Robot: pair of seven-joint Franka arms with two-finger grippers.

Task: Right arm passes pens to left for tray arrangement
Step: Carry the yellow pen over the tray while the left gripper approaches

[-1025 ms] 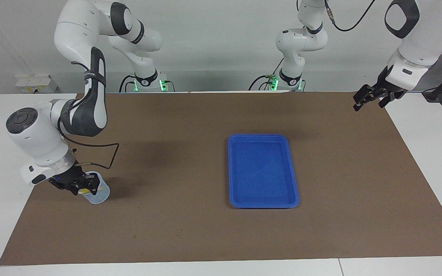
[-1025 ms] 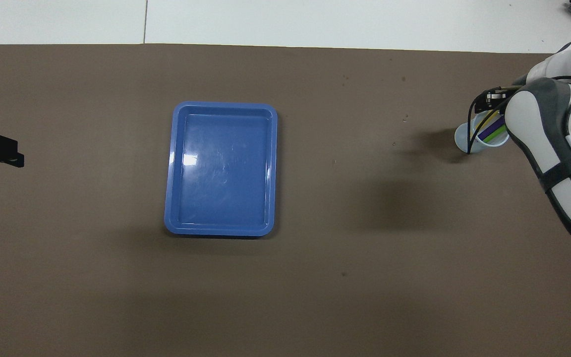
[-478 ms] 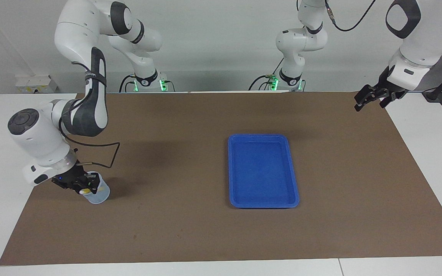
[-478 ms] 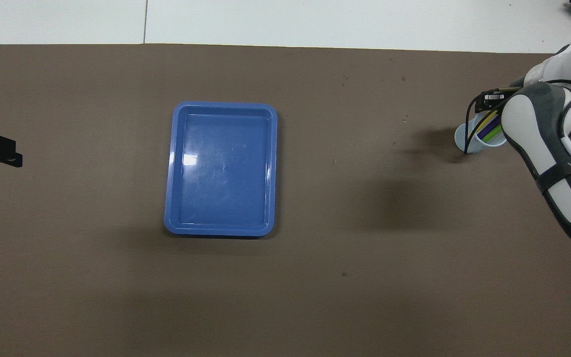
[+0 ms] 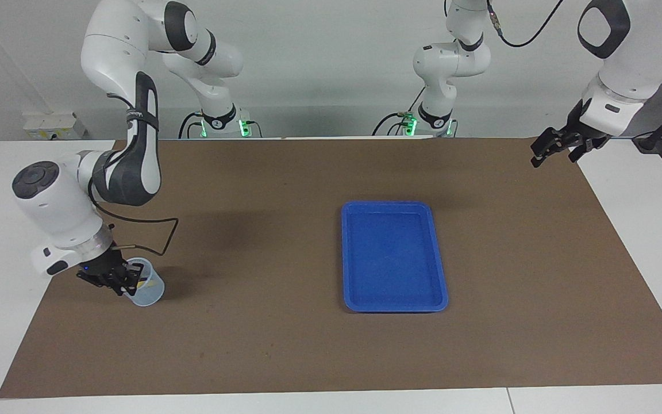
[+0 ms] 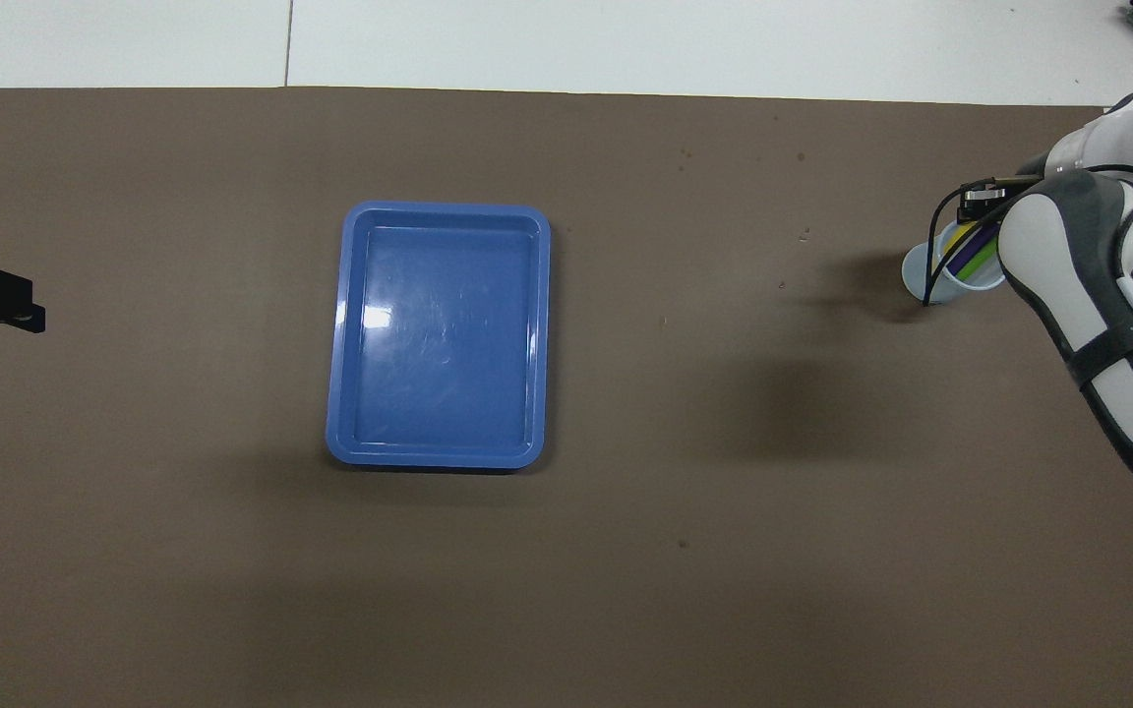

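**Reaching into the cup for a pen**

My right hand (image 5: 117, 280) dips into the clear cup (image 5: 146, 284) at the right arm's end of the surface (image 5: 285, 345). The pens (image 6: 972, 254) stand inside it, so I reach in from above. I cannot tell whether my fingers have closed on a pen. My left hand (image 5: 558, 146) waits over the other end, fingers apart, ready to take one. The blue tray (image 5: 393, 256) lies flat in the middle, with no pens in it.

Royal-blue tray (image 5: 394, 256) on a brown table mat (image 5: 285, 345); yellow, green and purple pens (image 6: 972, 254) in a translucent bluish cup (image 5: 148, 287).
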